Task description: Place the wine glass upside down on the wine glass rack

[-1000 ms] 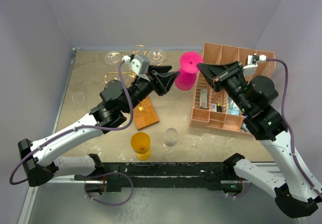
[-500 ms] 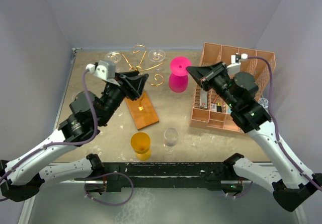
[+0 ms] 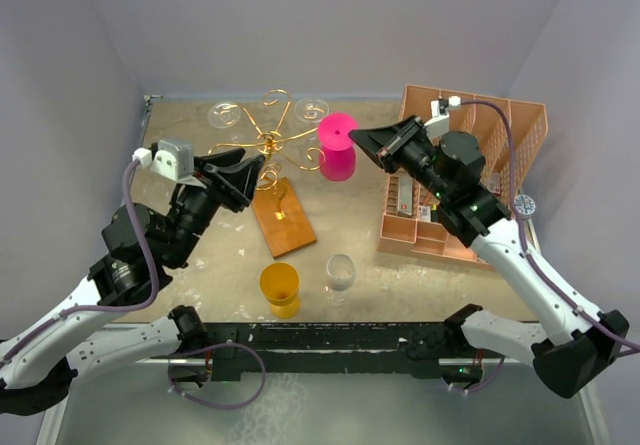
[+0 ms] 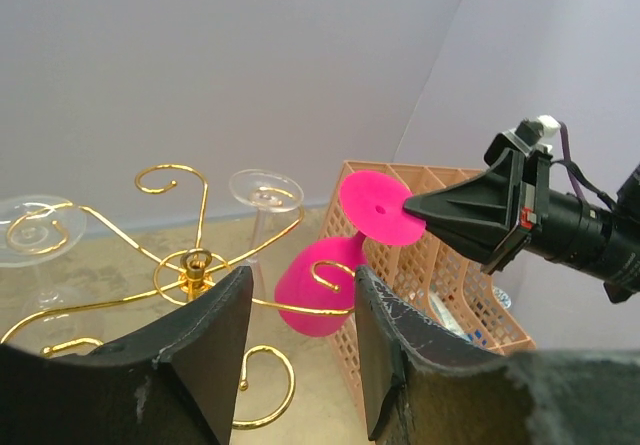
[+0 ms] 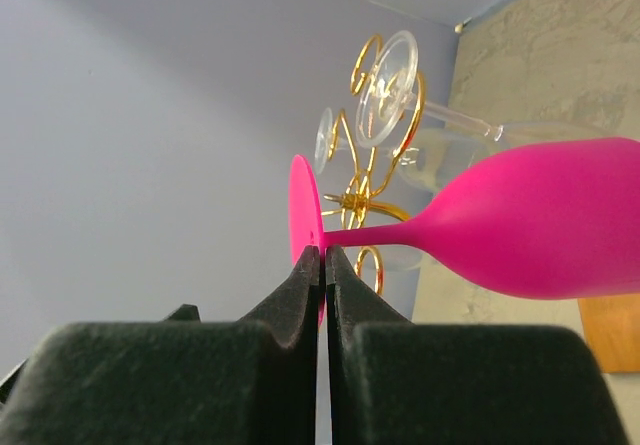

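The pink wine glass [image 3: 337, 155] hangs upside down and tilted, its round foot [image 5: 303, 215] on top. My right gripper [image 3: 357, 137] is shut on the edge of that foot. The bowl [image 4: 318, 290] is close to a curled arm of the gold wine glass rack [image 3: 270, 143], which stands on a brown wooden base [image 3: 283, 217]. I cannot tell whether the stem rests in that arm. My left gripper [image 3: 252, 173] stands open left of the rack with nothing between its fingers [image 4: 215, 340].
Two clear wine glasses [image 3: 225, 115] [image 3: 312, 108] hang from the rack's far arms. A yellow cup [image 3: 279, 287] and a small clear glass [image 3: 340, 273] stand near the front edge. The salmon-pink organizer [image 3: 515, 130] fills the right side.
My right gripper has carried the pink glass leftward to the rack. The left arm has drawn back to the left and nearer the front, away from the glass.
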